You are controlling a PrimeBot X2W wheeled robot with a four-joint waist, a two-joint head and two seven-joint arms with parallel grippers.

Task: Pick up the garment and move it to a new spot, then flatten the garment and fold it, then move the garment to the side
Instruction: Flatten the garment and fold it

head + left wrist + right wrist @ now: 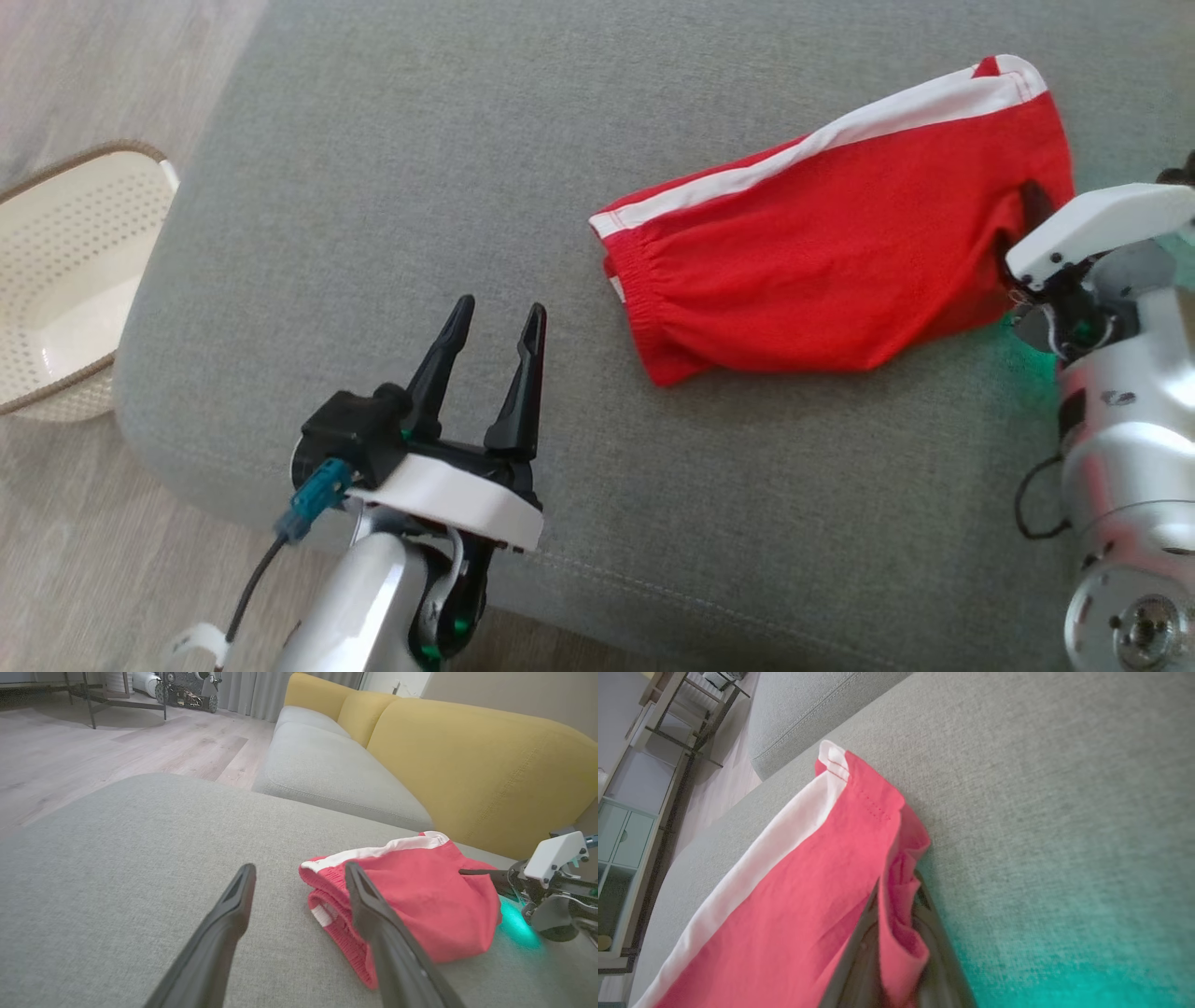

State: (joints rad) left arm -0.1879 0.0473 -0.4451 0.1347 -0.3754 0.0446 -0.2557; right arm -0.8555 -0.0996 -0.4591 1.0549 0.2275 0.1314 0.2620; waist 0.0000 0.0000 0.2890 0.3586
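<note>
The red garment (840, 252) with a white stripe lies on the grey cushion (373, 187), toward its right side. The right gripper (1033, 207) has its jaws pressed together on a fold at the garment's right edge. The left gripper (495, 317) hovers near the waistband with its jaws apart. A pale basket (65, 271) stands on the floor.

L pincer (499, 306) hangs near the garment (840, 252), off its waistband end & apart from it, both dark fingers (448, 359) spread wide, silver forearm (359, 607) behind. R pincer (899, 891) sits at the garment's opposite edge, fingers pinched together on a fold of the cloth, w/ its white wrist housing (1092, 219) angled away from the garment.
</note>
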